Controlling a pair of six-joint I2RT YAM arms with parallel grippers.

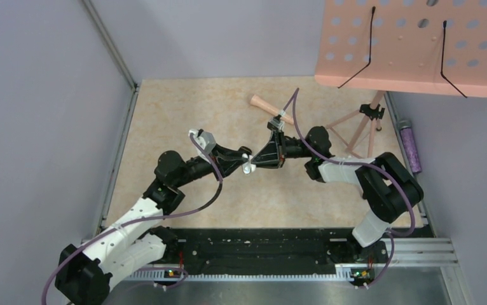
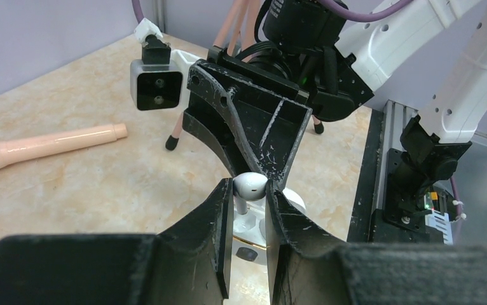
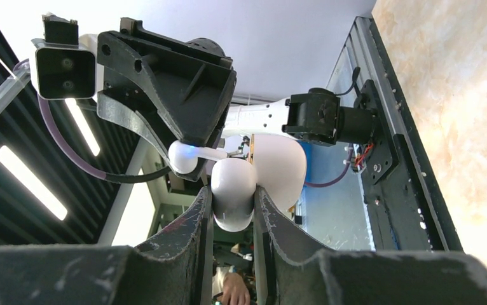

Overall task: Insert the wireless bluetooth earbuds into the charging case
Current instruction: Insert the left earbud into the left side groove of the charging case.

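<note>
- The left gripper [image 2: 249, 189] had its fingers [image 2: 219, 222] narrowed onto one earbud [image 3: 187, 157], the head pinched at the tips and the stem pointing toward the case
- The right gripper [image 3: 232, 192] had its fingers [image 3: 199, 232] clamped on the white charging case [image 3: 232, 213], whose lid [image 3: 283, 162] stood open behind
- The two met in the air at the middle of the top view, above the table [image 1: 164, 114]; the earbud hung just beside the case's mouth, and whether it touched could not be told
- Done, by my reading: case in hand and open, one earbud in hand at its mouth
- Left: seat that earbud in its socket, then the other; the second earbud showed in no view, so it may or may not have been in the case
- Farther out, a pink rod [image 1: 269, 108] lay toward the upper middle and a pink stand [image 1: 412, 44] filled the upper right
</note>
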